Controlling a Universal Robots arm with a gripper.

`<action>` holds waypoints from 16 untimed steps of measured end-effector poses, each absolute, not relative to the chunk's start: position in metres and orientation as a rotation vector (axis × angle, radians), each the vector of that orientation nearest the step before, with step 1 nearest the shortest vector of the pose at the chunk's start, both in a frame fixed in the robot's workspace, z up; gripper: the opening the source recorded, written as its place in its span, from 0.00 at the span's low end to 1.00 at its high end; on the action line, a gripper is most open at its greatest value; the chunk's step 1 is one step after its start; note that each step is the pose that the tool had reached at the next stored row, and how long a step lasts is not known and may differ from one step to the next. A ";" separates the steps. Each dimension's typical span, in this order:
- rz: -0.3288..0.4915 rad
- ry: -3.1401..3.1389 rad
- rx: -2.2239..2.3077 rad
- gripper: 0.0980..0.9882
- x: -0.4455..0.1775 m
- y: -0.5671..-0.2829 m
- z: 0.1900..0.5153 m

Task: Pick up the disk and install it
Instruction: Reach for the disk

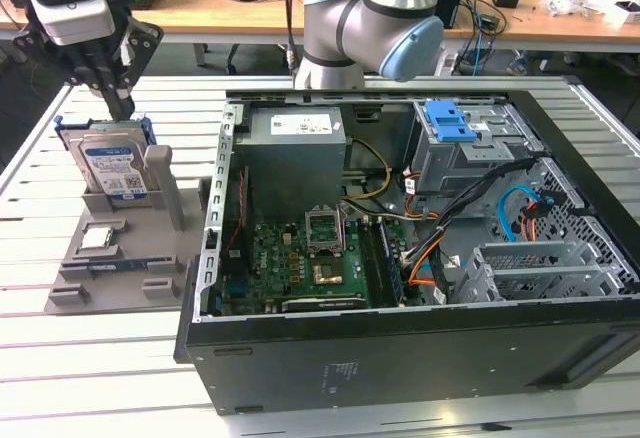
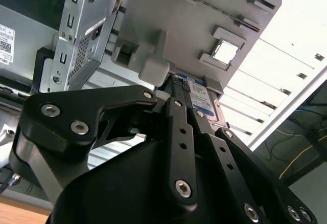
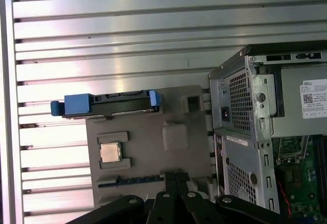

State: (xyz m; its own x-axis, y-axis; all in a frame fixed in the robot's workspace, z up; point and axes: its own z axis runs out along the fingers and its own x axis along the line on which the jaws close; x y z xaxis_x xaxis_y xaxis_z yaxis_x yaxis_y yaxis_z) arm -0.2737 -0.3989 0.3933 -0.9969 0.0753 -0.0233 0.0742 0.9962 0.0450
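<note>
Your gripper (image 1: 122,106) hangs right above the disk (image 1: 112,166). Its fingers (image 2: 176,124) look drawn together with nothing between them, so spread them before you go lower. The disk stands upright in a slot of the grey holder (image 1: 168,196) on the worktop (image 1: 100,358), its label facing the exterior view. I cannot tell whether the fingertips touch the blue carrier's top edge or sit just above it, so treat it as a gap. Set the fingers across the disk's thin side, centred on that edge, and draw straight up along the slot so it does not bind. Keep off the processor chip (image 1: 98,240) lying flat on the same holder. Farther off, to the exterior view's right, the open computer case (image 1: 400,358) shows the drive cage (image 1: 490,153).
</note>
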 end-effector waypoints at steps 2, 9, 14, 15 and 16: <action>0.069 3.114 0.117 0.00 -0.276 -0.399 0.393; 0.069 3.114 0.117 0.00 -0.284 -0.399 0.393; 0.069 3.114 0.117 0.00 -0.292 -0.399 0.393; 0.069 3.114 0.117 0.00 -0.293 -0.399 0.393; 0.069 3.114 0.117 0.00 -0.295 -0.399 0.393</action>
